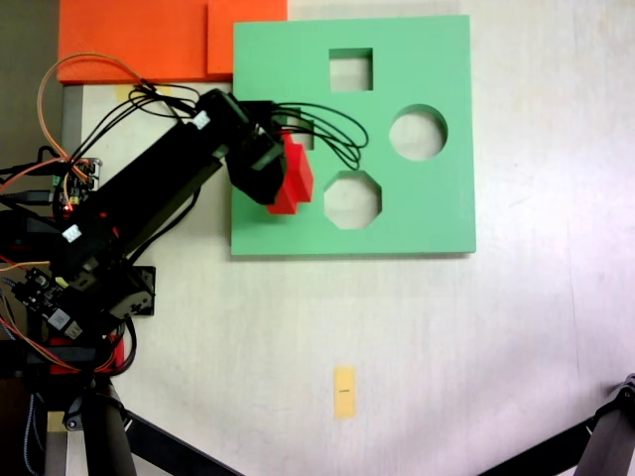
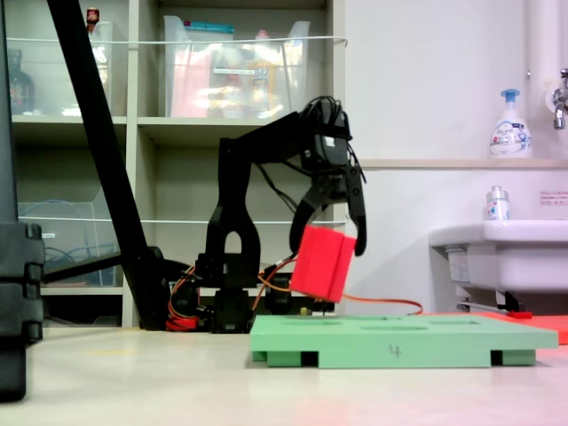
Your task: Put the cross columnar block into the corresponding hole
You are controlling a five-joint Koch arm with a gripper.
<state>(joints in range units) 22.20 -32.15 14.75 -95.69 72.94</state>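
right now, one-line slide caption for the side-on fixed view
Gripper holds the red cross block tilted above the green board.

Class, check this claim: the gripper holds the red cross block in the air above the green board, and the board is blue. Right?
Not quite. The gripper does hold the red cross block in the air, but the board is green, not blue, as both fixed views show.

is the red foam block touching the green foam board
Apart: a fixed view from the side shows the red foam block hanging tilted in the gripper, background visible above the green foam board.
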